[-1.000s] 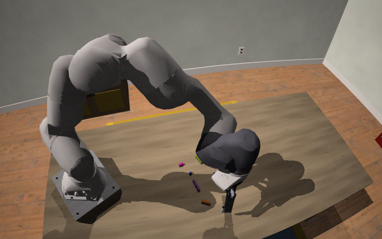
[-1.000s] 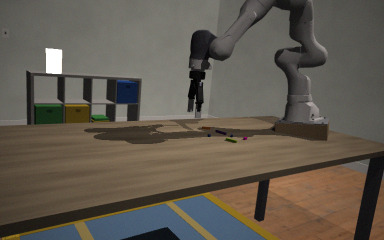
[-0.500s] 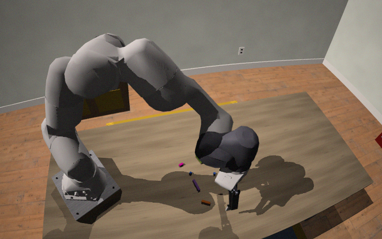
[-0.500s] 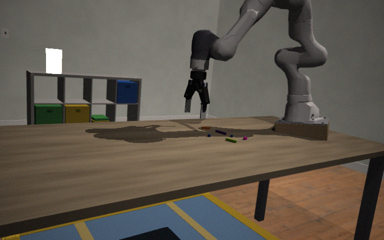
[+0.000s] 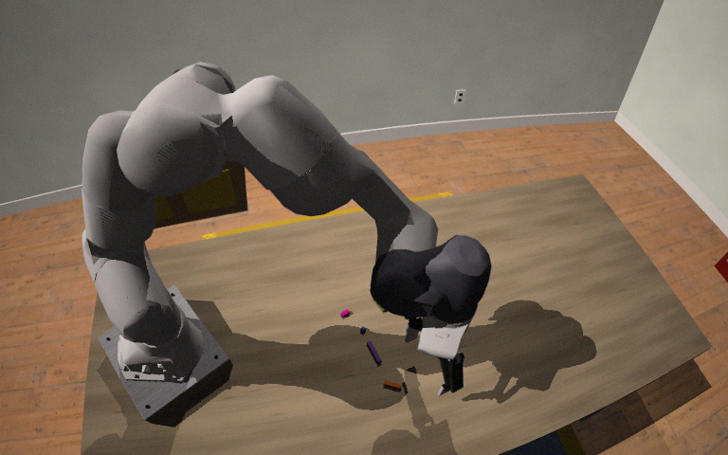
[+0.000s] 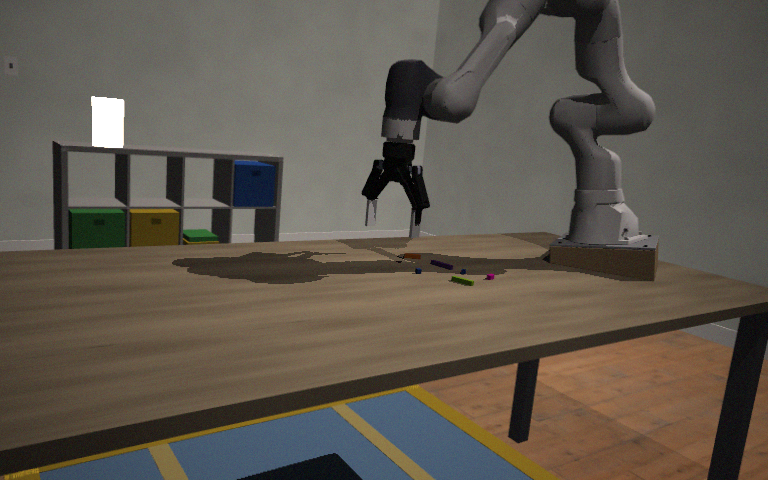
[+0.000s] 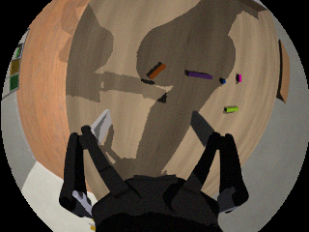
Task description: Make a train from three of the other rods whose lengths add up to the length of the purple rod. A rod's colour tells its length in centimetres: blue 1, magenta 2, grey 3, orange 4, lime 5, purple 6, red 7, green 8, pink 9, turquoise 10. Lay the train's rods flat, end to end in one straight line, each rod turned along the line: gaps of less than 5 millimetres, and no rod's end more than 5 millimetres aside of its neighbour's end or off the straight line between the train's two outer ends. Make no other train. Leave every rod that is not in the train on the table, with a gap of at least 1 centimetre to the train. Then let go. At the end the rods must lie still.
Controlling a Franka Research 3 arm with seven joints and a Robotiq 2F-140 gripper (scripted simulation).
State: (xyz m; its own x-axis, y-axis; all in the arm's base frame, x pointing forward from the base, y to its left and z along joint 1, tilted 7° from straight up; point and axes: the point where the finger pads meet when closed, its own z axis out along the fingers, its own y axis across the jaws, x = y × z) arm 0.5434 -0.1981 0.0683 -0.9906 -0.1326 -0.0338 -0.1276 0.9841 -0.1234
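Observation:
The purple rod [image 5: 373, 352] [image 6: 441, 264] [image 7: 200, 75] lies flat on the table. An orange rod [image 5: 392, 385] [image 6: 412, 256] [image 7: 156, 71] lies apart from it. One blue rod [image 5: 363, 330] [image 6: 463, 271] [image 7: 222, 81] lies between the purple rod and the magenta rod [image 5: 345, 313] [image 6: 490, 276] [image 7: 238, 78]. A second blue rod [image 6: 418, 271] lies apart, seen in the exterior view. The lime rod [image 5: 381, 307] [image 6: 462, 280] [image 7: 232, 109] is mostly hidden by the arm in the top view. My gripper [image 5: 427, 366] [image 6: 392, 229] [image 7: 151, 117] is open and empty, above the table.
The table [image 5: 536, 241] [image 6: 226, 339] carries the arm's base [image 5: 160, 370] [image 6: 603, 257] at one end. The arm's shadows darken the area around the purple and orange rods. A shelf [image 6: 169, 151] stands beyond the table.

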